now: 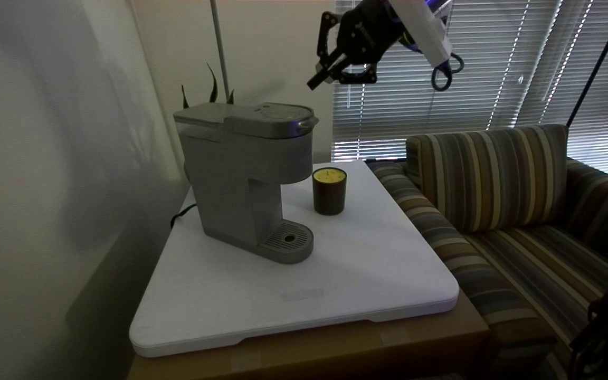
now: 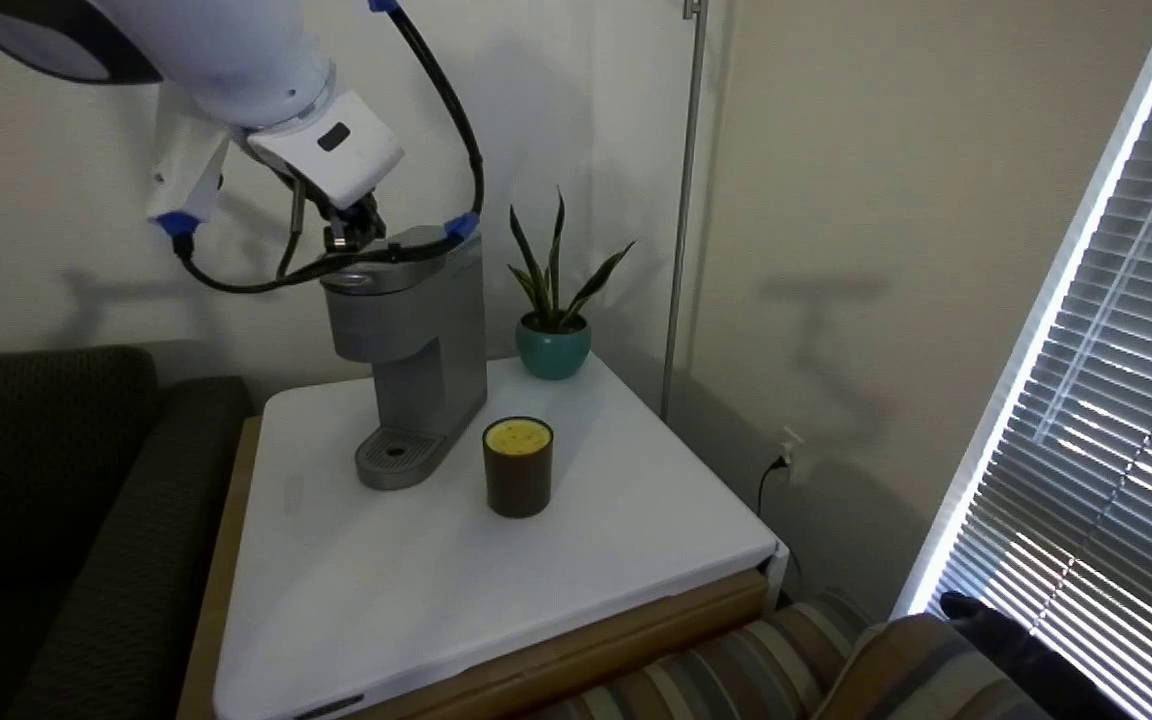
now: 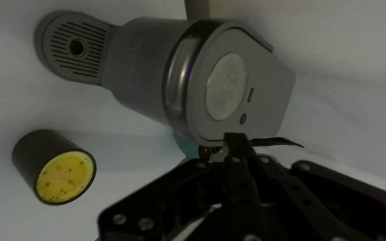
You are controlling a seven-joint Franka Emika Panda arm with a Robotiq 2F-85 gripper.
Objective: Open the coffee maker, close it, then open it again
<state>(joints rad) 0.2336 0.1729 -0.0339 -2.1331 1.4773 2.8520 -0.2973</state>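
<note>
The coffee maker stands upright on the white desk, near the wall; I note a grey boxy body with its lid lying down flat on top. Its drip base projects forward, rounded and slotted. The gripper hangs tilted, higher than the lid, and in an exterior view a gap shows between the two. Its jaws are clenched, tip against tip, as the wrist view also shows. In an exterior view a black cable on the arm passes across the top of the machine and hides part of it. A dark cup with a yellow top stands upright near the machine, apart from it. A potted plant occupies a corner of the desk. A black cord lies at the desk's edge, behind the machine. A striped sofa stands just beside the desk; lowered blinds hang behind it.
</note>
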